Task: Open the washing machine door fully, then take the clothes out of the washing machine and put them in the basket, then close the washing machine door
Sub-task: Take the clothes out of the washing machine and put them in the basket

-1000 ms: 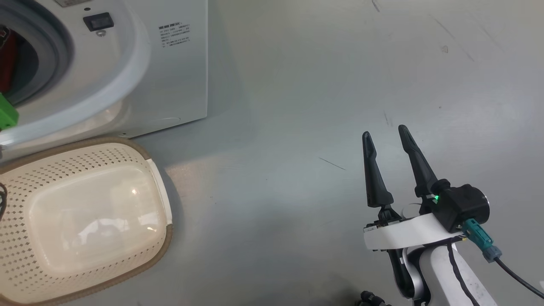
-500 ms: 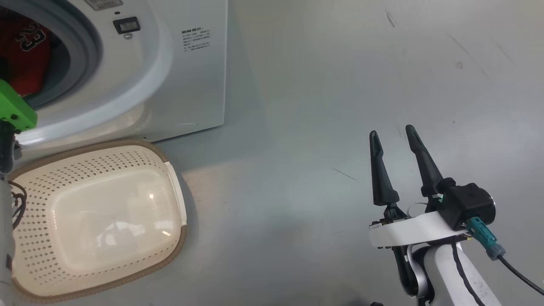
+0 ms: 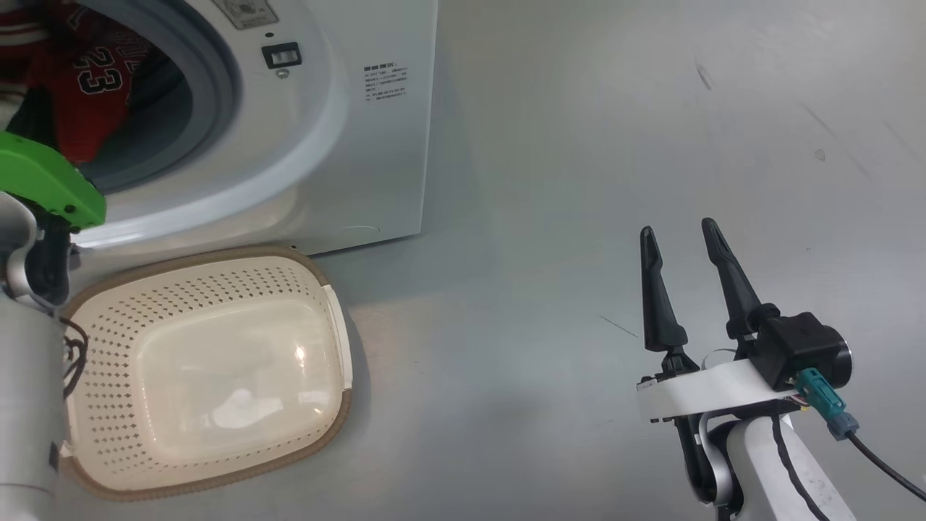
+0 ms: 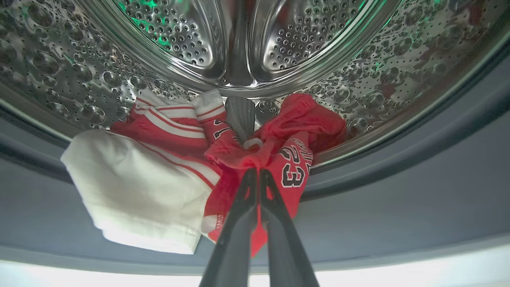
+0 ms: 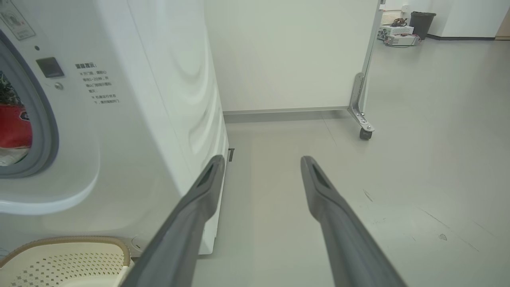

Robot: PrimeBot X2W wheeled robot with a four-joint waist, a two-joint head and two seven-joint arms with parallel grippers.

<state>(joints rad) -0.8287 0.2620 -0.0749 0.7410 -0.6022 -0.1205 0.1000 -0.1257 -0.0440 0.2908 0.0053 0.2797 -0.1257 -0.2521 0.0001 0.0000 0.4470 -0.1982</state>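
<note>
My left fingers [image 4: 252, 181] are clamped on the clothes [image 4: 167, 139], bundle stretched crosswise in the washing machine [image 4: 303, 36]. The right fingers [image 3: 727, 278] gape empty, pointing forward.

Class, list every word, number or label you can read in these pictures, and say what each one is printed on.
"23": dark-outlined number on the red jersey inside the washing machine.
Lettering beside the number: folded, unreadable.
Printed notice on the washing machine's front: too small to read.
Sticker by the door opening: blurred, unreadable.
</note>
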